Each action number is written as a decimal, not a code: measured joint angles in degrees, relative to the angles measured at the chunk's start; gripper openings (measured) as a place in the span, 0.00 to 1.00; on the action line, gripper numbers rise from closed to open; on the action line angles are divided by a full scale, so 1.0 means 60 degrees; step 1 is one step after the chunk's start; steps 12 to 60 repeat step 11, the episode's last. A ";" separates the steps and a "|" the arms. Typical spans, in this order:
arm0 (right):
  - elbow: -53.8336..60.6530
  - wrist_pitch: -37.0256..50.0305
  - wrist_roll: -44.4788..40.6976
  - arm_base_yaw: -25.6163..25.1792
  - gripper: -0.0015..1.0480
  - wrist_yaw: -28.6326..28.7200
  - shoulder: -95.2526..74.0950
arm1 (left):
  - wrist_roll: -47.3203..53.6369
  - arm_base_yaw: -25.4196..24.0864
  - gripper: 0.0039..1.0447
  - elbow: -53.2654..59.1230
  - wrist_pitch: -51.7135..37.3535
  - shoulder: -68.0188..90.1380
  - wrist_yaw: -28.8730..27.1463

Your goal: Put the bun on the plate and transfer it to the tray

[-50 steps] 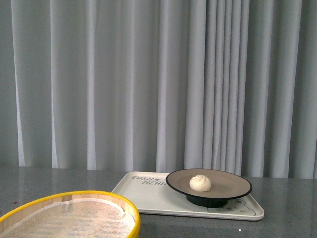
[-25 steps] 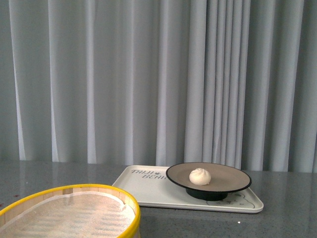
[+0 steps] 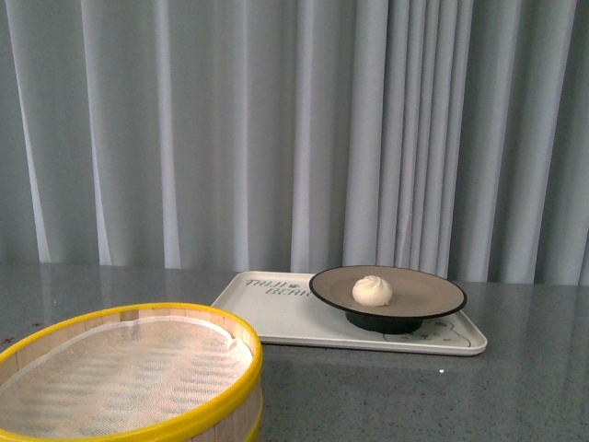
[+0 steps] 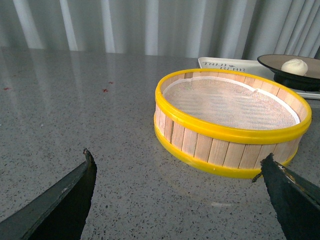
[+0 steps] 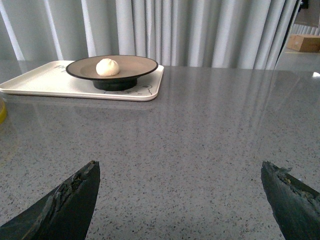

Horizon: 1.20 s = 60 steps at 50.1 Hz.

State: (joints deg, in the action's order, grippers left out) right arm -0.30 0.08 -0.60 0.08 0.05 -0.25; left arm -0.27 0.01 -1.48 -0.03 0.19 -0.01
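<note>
The cream-white bun (image 3: 372, 291) sits on the beige plate (image 3: 428, 296) with the black rim. The plate stands on the cream-white tray (image 3: 276, 318) on the grey table. All three also show in the right wrist view: bun (image 5: 107, 67), plate (image 5: 135, 65), tray (image 5: 45, 80). In the left wrist view the bun (image 4: 294, 66), plate (image 4: 272, 62) and tray (image 4: 225, 64) lie beyond the basket. My left gripper (image 4: 177, 162) is open and empty over bare table, short of the basket. My right gripper (image 5: 180, 170) is open and empty, well back from the tray. Neither arm shows in the front view.
A yellow-rimmed wooden steamer basket (image 3: 129, 373) with a white cloth liner stands at the front left, also in the left wrist view (image 4: 230, 125). Grey curtains (image 3: 276, 138) hang behind the speckled table (image 5: 210, 130). A cardboard box (image 5: 305, 42) sits far off past the table.
The front view has tilted down: basket, tray and plate sit higher in the frame and more of the basket shows. Bun, plate and tray keep their places relative to each other.
</note>
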 joint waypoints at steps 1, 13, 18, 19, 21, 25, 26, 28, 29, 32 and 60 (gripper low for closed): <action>0.0000 0.0000 0.0000 0.0000 0.92 0.0000 0.0000 | 0.0000 0.0000 0.94 0.0000 0.0000 0.0000 0.0000; 0.0000 0.0000 0.0000 0.0000 0.92 0.0000 0.0000 | 0.0004 0.0000 0.94 0.0000 0.0000 0.0000 0.0000; 0.0000 0.0000 0.0000 0.0000 0.92 0.0000 0.0000 | 0.0004 0.0000 0.94 0.0000 0.0000 0.0000 0.0000; 0.0000 0.0000 0.0000 0.0000 0.92 0.0000 0.0000 | 0.0004 0.0000 0.94 0.0000 0.0000 0.0000 0.0000; 0.0000 0.0000 0.0000 0.0000 0.92 0.0000 0.0000 | 0.0004 0.0000 0.94 0.0000 0.0000 0.0000 0.0000; 0.0000 0.0000 0.0000 0.0000 0.92 0.0000 0.0000 | 0.0004 0.0000 0.94 0.0000 0.0000 0.0000 0.0000; 0.0000 0.0000 0.0000 0.0000 0.92 0.0000 0.0000 | 0.0004 0.0000 0.94 0.0000 0.0000 0.0000 0.0000; 0.0000 0.0000 0.0000 0.0000 0.92 0.0000 0.0000 | 0.0004 0.0000 0.94 0.0000 0.0000 0.0000 0.0000; 0.0000 0.0000 0.0000 0.0000 0.92 0.0000 0.0000 | 0.0004 0.0000 0.94 0.0000 0.0000 0.0000 0.0000; 0.0000 0.0000 0.0000 0.0000 0.92 0.0000 0.0000 | 0.0004 0.0000 0.94 0.0000 0.0000 0.0000 0.0000; 0.0000 0.0000 0.0000 0.0000 0.92 0.0000 0.0000 | 0.0004 0.0000 0.94 0.0000 0.0000 0.0000 0.0000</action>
